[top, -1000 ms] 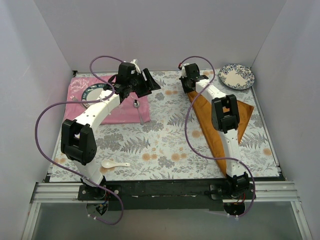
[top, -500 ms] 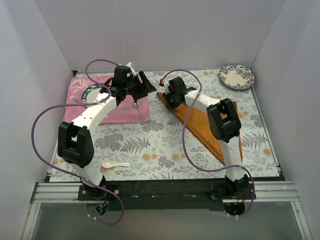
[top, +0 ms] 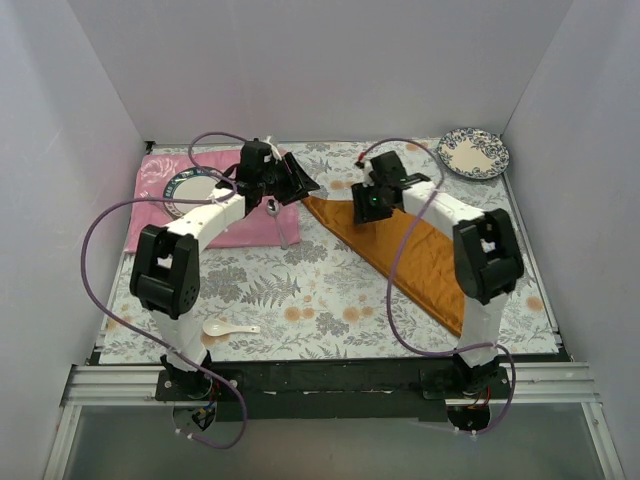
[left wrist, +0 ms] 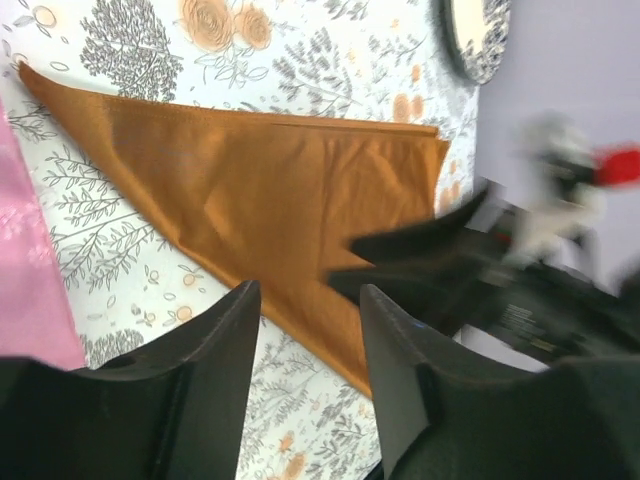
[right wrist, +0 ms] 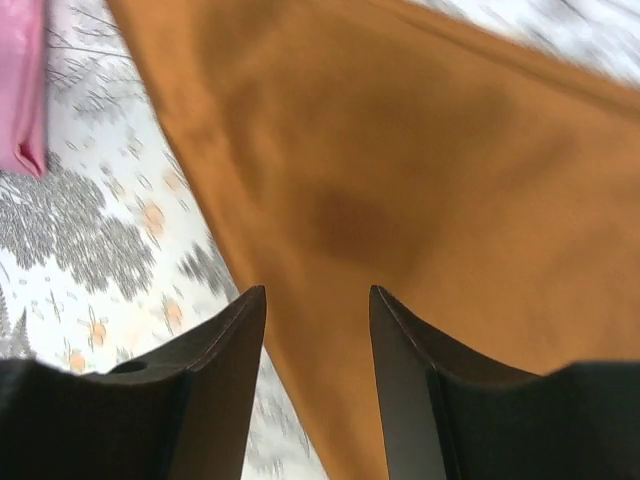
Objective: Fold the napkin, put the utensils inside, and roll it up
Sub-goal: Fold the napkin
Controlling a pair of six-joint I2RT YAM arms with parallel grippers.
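Observation:
The rust-orange napkin (top: 420, 250) lies flat as a long folded triangle, its tip near the pink placemat (top: 250, 225). My right gripper (top: 368, 208) hovers over the napkin's upper left part, open, with only cloth (right wrist: 400, 150) below its jaws (right wrist: 315, 300). My left gripper (top: 300, 178) is just left of the napkin's tip, over the placemat's edge, open and holding nothing (left wrist: 305, 300). In the left wrist view the napkin (left wrist: 250, 190) spreads ahead, with the right gripper blurred beyond it. The white ceramic spoon (top: 228, 327) lies near the front left edge, far from both grippers.
A silver spoon (top: 277, 218) and a dark-rimmed plate (top: 187, 187) rest on the pink placemat. A blue-patterned plate (top: 473, 152) sits at the back right corner. White walls enclose the floral tablecloth (top: 300, 290) on three sides.
The right gripper dragged the napkin leftward toward the placemat, then opened and let go. The left gripper moved down, its jaws narrowing somewhat.

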